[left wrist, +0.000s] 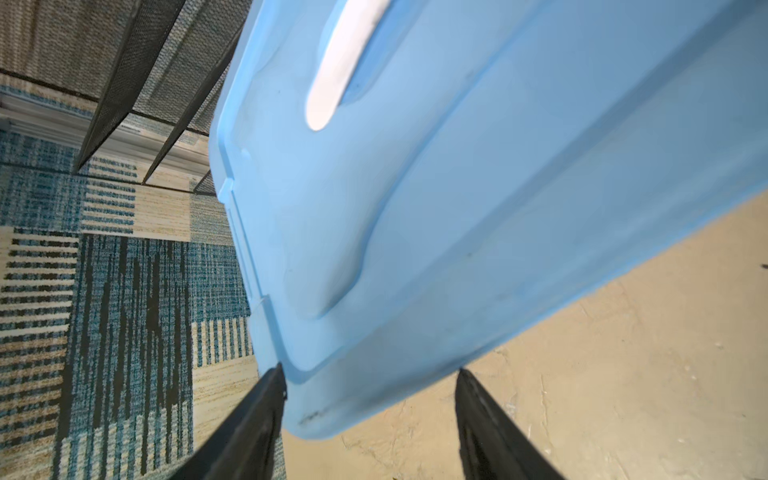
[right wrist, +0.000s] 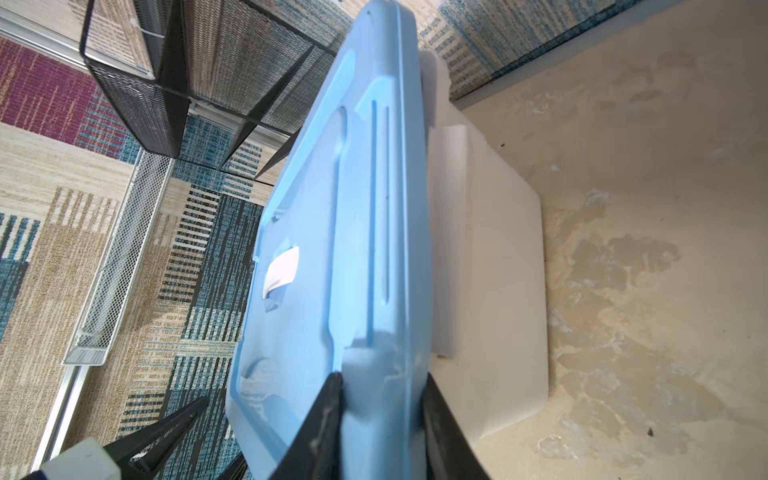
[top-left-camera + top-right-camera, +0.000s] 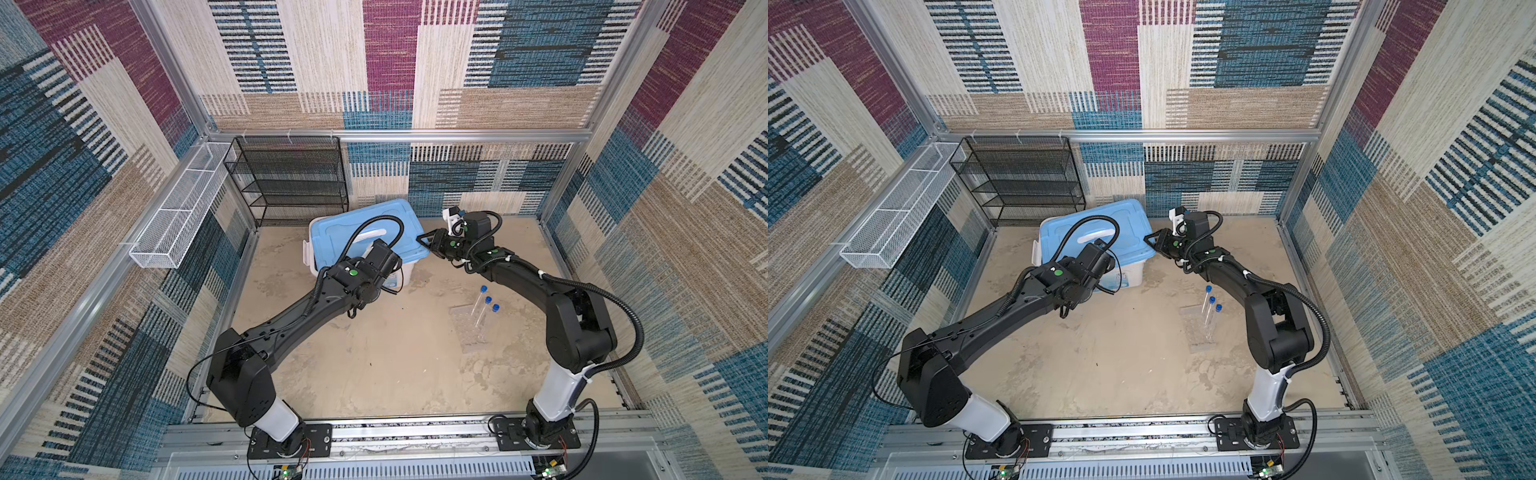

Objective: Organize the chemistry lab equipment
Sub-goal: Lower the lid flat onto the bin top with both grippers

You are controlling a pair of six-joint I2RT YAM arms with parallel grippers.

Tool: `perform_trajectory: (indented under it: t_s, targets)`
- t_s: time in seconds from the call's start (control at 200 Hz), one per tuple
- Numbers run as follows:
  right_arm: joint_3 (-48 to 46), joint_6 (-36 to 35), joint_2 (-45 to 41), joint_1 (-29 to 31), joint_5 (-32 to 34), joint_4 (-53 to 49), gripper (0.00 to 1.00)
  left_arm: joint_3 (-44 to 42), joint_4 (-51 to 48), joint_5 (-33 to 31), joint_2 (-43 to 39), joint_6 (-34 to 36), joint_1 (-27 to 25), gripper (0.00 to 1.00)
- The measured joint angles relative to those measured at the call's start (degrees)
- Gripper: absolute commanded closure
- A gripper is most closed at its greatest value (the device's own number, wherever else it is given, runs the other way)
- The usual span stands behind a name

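- Light-blue lid (image 2: 361, 249) sits tilted on the white box (image 2: 490, 249). The right gripper (image 2: 384, 415) pinches the rim at its short end, and the lid's long axis runs straight away from the jaws.
- The left gripper (image 1: 370, 374) is spread, with one lid corner between its fingers, unclamped.
- Three blue-capped test tubes (image 3: 484, 307) stand in a clear rack (image 3: 469, 336) on the table (image 3: 374, 353), nearer the right arm and well apart from both grippers.
- No brand or writing can be read.

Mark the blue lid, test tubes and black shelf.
blue lid (image 3: 332, 239): in a top view, bare surface left of its handle
test tubes (image 3: 488, 299): in a top view, middle tube's blue cap
black shelf (image 3: 286, 151): in a top view, top mesh tier
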Motion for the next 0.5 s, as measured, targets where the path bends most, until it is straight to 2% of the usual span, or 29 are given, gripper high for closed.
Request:
perform_trajectory:
  t_s: [0.225, 0.496]
  targets:
    - [0.4, 0.6, 1.2, 1.3, 1.6, 0.4, 0.73, -2.1, 0.5, 3.1, -2.0, -2.4, 1.3, 0.34]
    - [1.4, 0.2, 2.2, 1.6, 3.6, -0.2, 0.68, -3.2, 2.6, 20.4, -12.2, -10.6, 13.3, 0.34]
